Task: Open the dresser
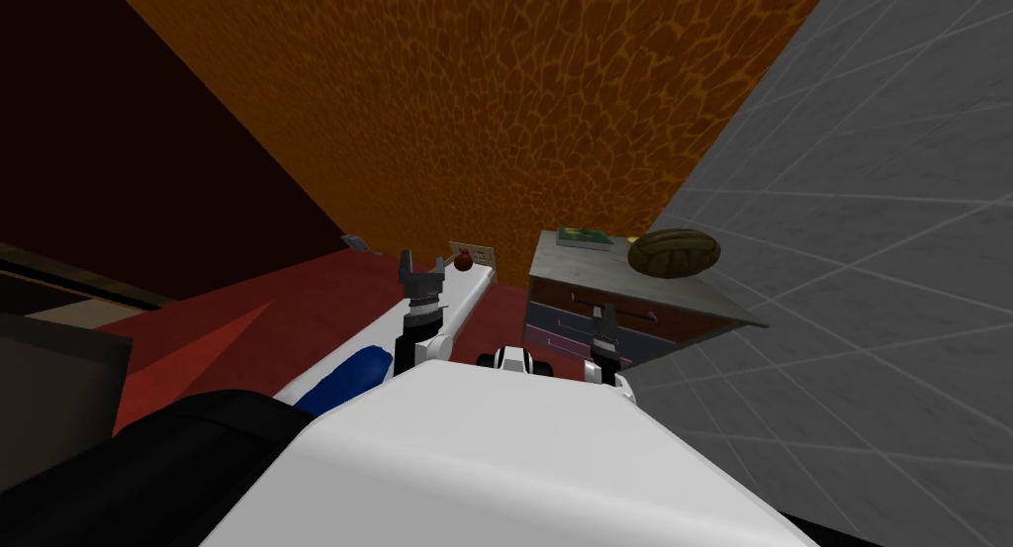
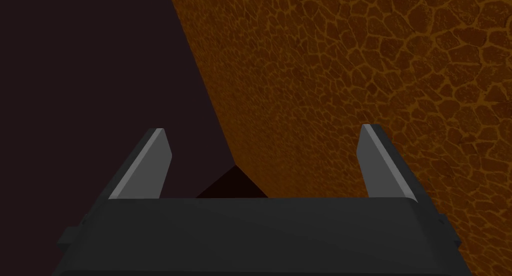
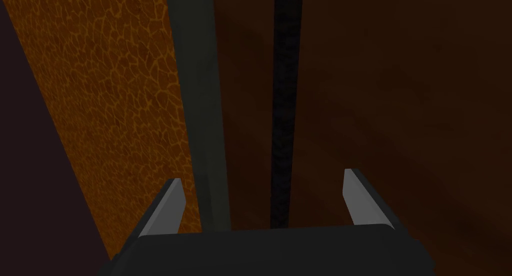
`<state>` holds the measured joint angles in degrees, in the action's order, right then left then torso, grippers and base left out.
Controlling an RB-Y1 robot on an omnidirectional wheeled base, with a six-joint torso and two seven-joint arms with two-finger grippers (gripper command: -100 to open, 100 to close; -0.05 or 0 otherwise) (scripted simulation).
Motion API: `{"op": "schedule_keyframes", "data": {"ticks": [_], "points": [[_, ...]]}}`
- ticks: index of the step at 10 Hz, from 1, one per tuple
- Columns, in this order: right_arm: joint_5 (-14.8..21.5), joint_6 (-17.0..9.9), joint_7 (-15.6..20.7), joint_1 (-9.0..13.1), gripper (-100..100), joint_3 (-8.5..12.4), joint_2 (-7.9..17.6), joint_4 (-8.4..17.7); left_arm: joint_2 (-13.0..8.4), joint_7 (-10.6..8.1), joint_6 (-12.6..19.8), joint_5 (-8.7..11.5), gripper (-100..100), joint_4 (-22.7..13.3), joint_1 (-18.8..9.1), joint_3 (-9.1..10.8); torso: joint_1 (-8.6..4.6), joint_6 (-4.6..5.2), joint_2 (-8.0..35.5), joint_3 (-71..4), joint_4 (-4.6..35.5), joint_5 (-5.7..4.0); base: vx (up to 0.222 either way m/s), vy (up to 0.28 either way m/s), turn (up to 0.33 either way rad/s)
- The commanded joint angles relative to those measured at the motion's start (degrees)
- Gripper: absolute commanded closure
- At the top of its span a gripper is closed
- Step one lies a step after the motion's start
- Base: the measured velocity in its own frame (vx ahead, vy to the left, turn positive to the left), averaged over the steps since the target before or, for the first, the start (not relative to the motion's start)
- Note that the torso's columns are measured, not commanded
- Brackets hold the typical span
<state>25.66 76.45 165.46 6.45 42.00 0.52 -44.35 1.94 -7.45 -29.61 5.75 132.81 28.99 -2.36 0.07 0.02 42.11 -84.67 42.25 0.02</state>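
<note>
Dresser point(image 1: 579, 270) sits front-right of me, in the corner where the orange cracked-pattern wall point(image 1: 514, 106) meets the grey tiled wall point(image 1: 871, 225). Right gripper point(image 1: 605, 321) is the nearer arm by far, right up at the dresser's front, at the level of the top drawer point(image 1: 655, 319).

Key relation, from the right wrist view: right gripper point(image 3: 261, 175) has its jaws apart and empty. A thin black strip point(image 3: 286, 108) runs straight out from between them, along the dark brown front point(image 3: 400, 113), slightly nearer one finger. My read is that it's the drawer's handle bar, but it could be a seam; can't tell. Its long axis lies along the gripper's pointing direction, so the jaws straddle it rather than cross it. Contact can't be told. The grey band point(image 3: 200, 103) beside it looks like the dresser's top edge.

Left gripper point(image 1: 418, 270) is well apart from the dresser, over a long white thing point(image 1: 465, 299), jaws apart and empty, seen also in its wrist view point(image 2: 261, 128).

Containers: all drawers look shut, contents hidden. On the dresser's top there's a green book point(image 1: 584, 237) at the back edge and a brown rounded thing point(image 1: 674, 253) at the edge by the tiled wall.

Judgement: not opened yet. Next is to close on the strip and pull away from the front.
</note>
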Motion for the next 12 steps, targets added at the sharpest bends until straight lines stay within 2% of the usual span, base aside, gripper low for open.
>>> {"op": "schedule_keyframes", "data": {"ticks": [1,2,3,9,10,12], "points": [[0.27,2.33,-2.77,-3.27,100,-0.65,0.6,-1.15,0.0,0.0,-0.01,0.0,0,0.01,0.02,0.0,0.13,0.02,-0.28,-0.18,-0.09,0.04,0.14,0.074,-0.188],[0.27,2.33,-2.77,-3.27,100,-0.65,0.6,-1.15,0.0,0.0,-0.01,0.0,0,0.01,0.03,0.0,0.38,0.03,-0.08,-0.14,0.2,0.35,0.116,0.061,-0.077],[0.35,3.51,-3.73,-4.43,100,-0.88,0.96,-1.13,0.0,0.0,-0.01,0.0,0,0.01,0.02,0.0,0.33,-0.2,0.17,0.06,0.17,0.21,0.102,0.035,-0.072],[0.83,10.56,-9.52,-11.36,100,-2.25,3.11,-0.96,0.0,0.0,-0.01,0.0,0,0.01,0.02,0.0,0.1,-0.21,-0.04,0.01,-0.1,-0.11,0.113,0.058,-0.144],[0.52,9.92,-8.65,-10.22,100,-1.8,3.37,-0.47,0.0,0.0,-0.01,0.0,0,0.01,0.02,0.0,0.11,-0.26,-0.1,-0.02,-0.14,-0.15,0.052,0.026,-0.058],[0.36,8.65,-11.11,-10.0,100,-2.01,5.18,-1.4,0.0,0.0,0.0,0.0,0,0.0,0.0,0.0,0.07,-0.13,0.51,0.3,0.08,-0.05,-0.107,0.055,-0.036]]}}
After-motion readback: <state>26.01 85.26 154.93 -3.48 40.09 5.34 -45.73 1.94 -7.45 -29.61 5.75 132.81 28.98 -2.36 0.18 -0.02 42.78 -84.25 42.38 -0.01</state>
